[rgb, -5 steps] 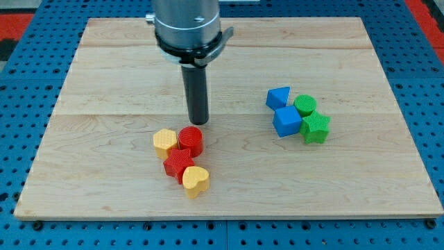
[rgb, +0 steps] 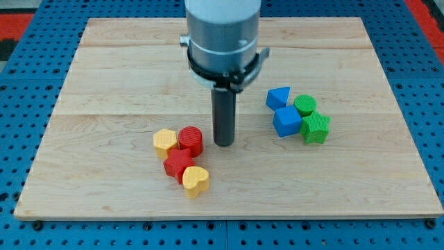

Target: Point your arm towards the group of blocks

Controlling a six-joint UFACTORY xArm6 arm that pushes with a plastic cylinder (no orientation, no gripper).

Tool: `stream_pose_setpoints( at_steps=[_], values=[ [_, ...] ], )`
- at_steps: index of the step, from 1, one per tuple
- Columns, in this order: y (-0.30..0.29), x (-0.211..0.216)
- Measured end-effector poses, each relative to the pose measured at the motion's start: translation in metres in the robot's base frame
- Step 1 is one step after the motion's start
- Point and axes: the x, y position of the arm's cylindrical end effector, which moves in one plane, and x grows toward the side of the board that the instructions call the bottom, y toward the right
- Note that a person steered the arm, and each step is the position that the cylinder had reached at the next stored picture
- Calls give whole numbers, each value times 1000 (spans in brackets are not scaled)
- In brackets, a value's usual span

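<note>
**Tip parked between the two block clusters**

So my tip (rgb: 223, 143) sits on the wooden board (rgb: 104, 69) near the middle, just to the view's right of the red cylinder (rgb: 191, 141), with a sliver of bare wood between them. It's a plain rod, so nothing is held.

That cylinder is bunched up with a yellow block (rgb: 165, 143), a red star-ish block (rgb: 178, 165) and a yellow heart (rgb: 195, 180), all touching, fairly near the board's bottom edge.

Off to the view's right, well apart from the tip, sits the other bunch: blue triangular block (rgb: 278, 96), blue cube (rgb: 286, 121), green cylinder (rgb: 304, 105), green star (rgb: 315, 128).

Loads of open wood along the top and left side.
</note>
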Motion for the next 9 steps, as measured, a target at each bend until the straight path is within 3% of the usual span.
stream_pose_setpoints(
  at_steps=[2, 4, 5, 8, 9],
  values=[
    [35, 12],
    [166, 23],
    [194, 23],
    [212, 18],
    [227, -3]
  ],
)
